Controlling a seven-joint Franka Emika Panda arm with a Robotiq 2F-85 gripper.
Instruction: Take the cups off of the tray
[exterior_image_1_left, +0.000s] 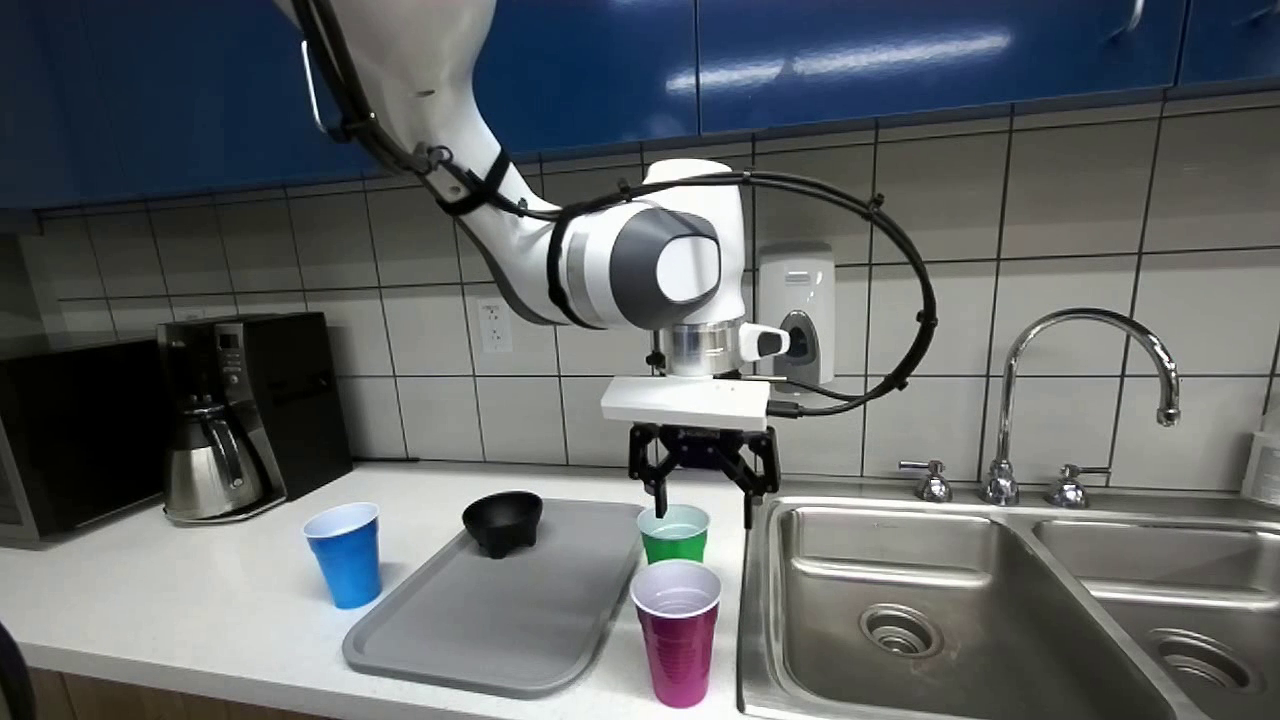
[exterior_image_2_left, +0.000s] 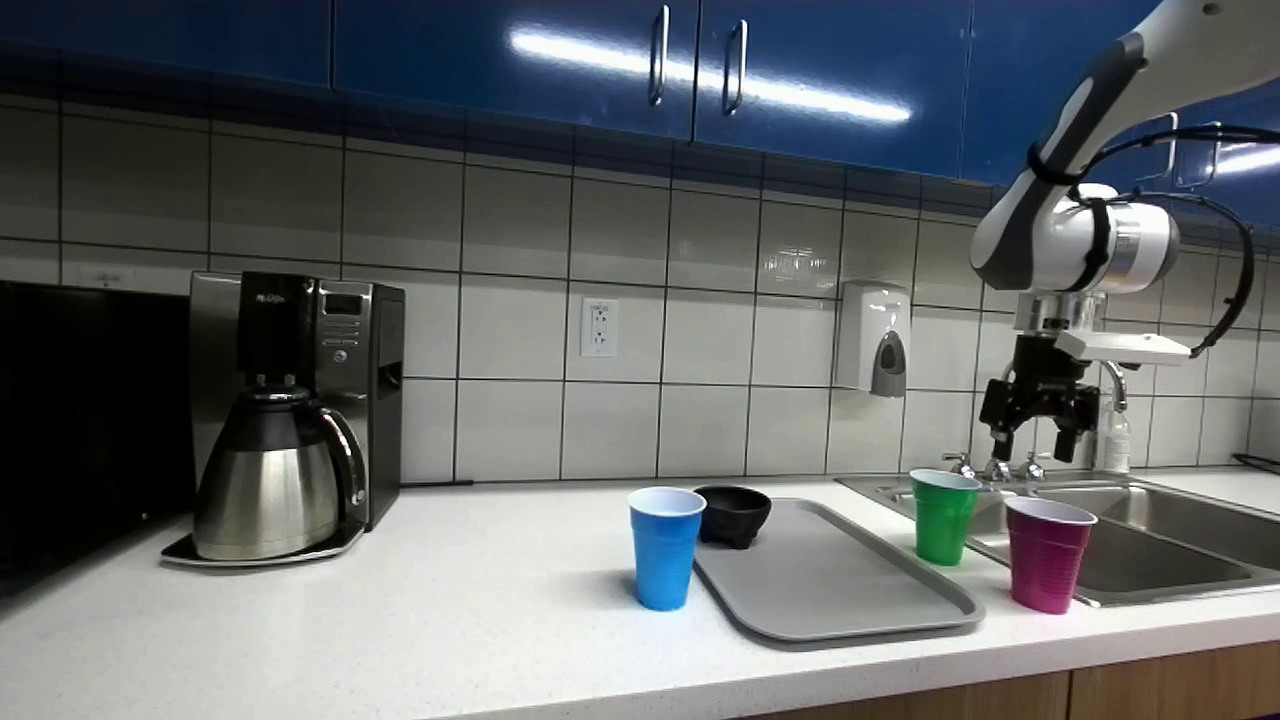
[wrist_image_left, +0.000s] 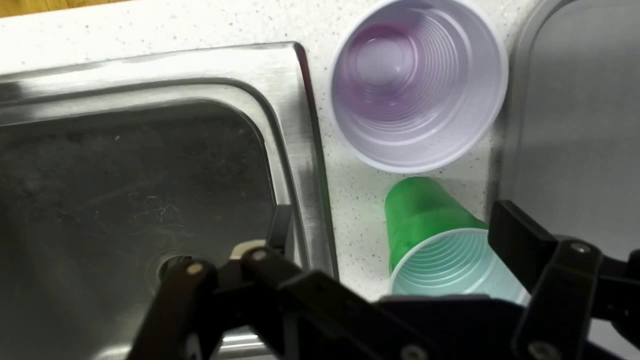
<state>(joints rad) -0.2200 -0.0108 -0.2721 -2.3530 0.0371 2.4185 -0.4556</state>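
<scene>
Gripper (exterior_image_1_left: 704, 516) parted wide, nothing held. Below it, green tumbler (exterior_image_1_left: 674, 541) stands off the tray (exterior_image_1_left: 520, 630) — presumably to clear it; farther away, black footed cup (exterior_image_1_left: 502, 524) sits aboard.

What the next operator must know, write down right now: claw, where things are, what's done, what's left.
Black two-fingered claw: open, raised, holding nothing.
On the white counter: blue plastic tumbler beside the flat grey rectangular tray; green plastic tumbler and magenta-pink plastic tumbler between tray and steel sink.
On the tray's corner: short, wide black cup.
Done: all three tumblers off.
Left: the black cup, likely next.
</scene>
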